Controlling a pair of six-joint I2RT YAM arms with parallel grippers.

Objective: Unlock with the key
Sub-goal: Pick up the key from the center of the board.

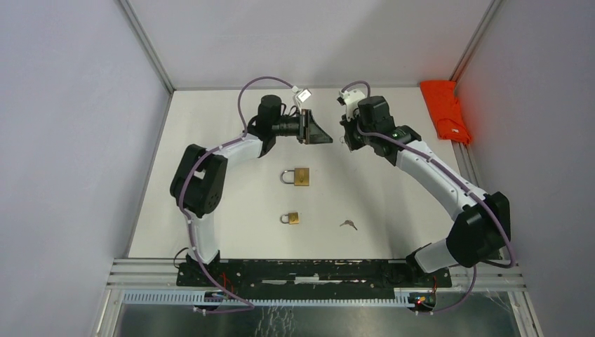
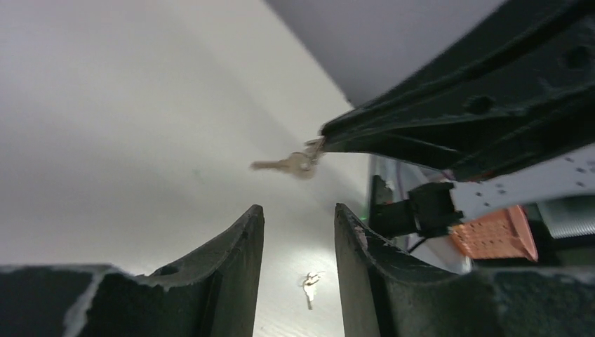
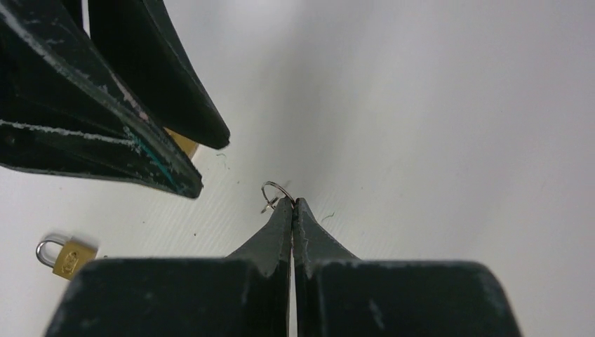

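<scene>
My right gripper (image 3: pixel 292 201) is shut on the wire ring (image 3: pixel 276 190) of a key (image 2: pixel 288 164), held in the air above the back of the table. The key pokes sideways from the right gripper's tip (image 2: pixel 324 139). My left gripper (image 2: pixel 299 209) faces it from the left, open with nothing between its fingers (image 3: pixel 151 91); in the top view the left gripper (image 1: pixel 327 137) and the right gripper (image 1: pixel 345 140) nearly meet. A large brass padlock (image 1: pixel 299 177) and a small brass padlock (image 1: pixel 291 218) lie on the white table (image 1: pixel 231 210) below.
A second key (image 1: pixel 349 225) on a ring lies on the table at the front right, also seen between my left fingers as the same key (image 2: pixel 309 286). An orange object (image 1: pixel 446 111) lies at the back right edge. The small padlock (image 3: pixel 63 254) shows low left in the right wrist view.
</scene>
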